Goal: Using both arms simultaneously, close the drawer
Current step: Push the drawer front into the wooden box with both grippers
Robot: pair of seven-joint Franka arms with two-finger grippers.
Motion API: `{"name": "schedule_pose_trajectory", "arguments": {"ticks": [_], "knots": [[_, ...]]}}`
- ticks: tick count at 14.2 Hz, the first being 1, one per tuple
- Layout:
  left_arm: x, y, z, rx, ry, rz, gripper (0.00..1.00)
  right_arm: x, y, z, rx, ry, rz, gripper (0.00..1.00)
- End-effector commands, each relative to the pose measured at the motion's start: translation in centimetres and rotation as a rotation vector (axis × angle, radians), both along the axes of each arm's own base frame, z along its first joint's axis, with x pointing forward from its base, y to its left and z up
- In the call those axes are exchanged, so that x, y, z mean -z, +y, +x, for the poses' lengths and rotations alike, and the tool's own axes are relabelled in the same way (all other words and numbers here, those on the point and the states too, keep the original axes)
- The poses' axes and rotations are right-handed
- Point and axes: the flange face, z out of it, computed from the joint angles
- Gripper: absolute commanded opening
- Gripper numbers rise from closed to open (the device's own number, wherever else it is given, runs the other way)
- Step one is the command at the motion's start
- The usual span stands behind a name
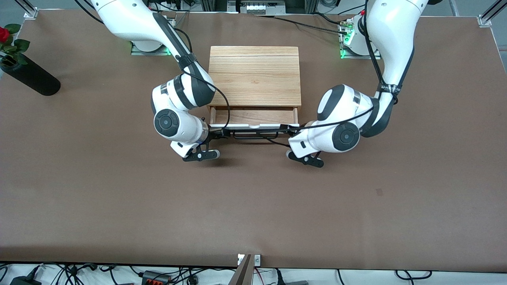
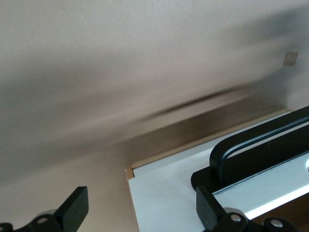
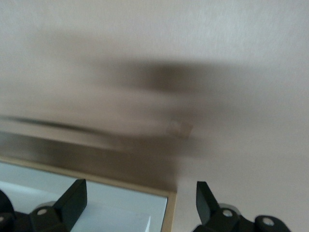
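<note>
drawer [image 1: 253, 116] partly open; left claw [image 2: 142, 210] and right claw [image 3: 140, 205], fingers spread, at its front panel ends; closing push remains

Both arms reach low, left gripper [image 2: 140, 212] and right gripper [image 3: 140, 205] spread

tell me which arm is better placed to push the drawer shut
Neither clearly: the left gripper and right gripper sit at the two ends of the white front panel of the part-open drawer, both open, so a joint push looks apt.
</note>
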Motion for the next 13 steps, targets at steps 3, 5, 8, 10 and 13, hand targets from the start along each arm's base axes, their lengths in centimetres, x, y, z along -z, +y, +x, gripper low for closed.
{"name": "schedule_pose_trajectory", "arguments": {"ticks": [3,5,8,10,13], "knots": [[-1.7,0.5,-3.7,0.025,0.027,0.013,1.0,-0.3,0.5,-2.5,-0.032,0.121,-0.033,1.0],[-1.8,0.7,-4.7,0.033,0.036,0.018,1.0,-1.1,0.8,-3.4,-0.053,0.157,-0.042,1.0],[-1.8,0.2,-6.4,0.053,0.049,0.019,1.0,-1.2,0.8,-4.4,-0.075,0.214,-0.062,1.0],[-1.5,0.2,-7.0,0.056,0.055,0.024,1.0,-1.0,1.1,-4.7,-0.082,0.219,-0.067,1.0],[-0.9,0.0,-7.7,0.063,0.065,0.029,1.0,-0.9,1.6,-5.2,-0.093,0.221,-0.07,1.0]]}}
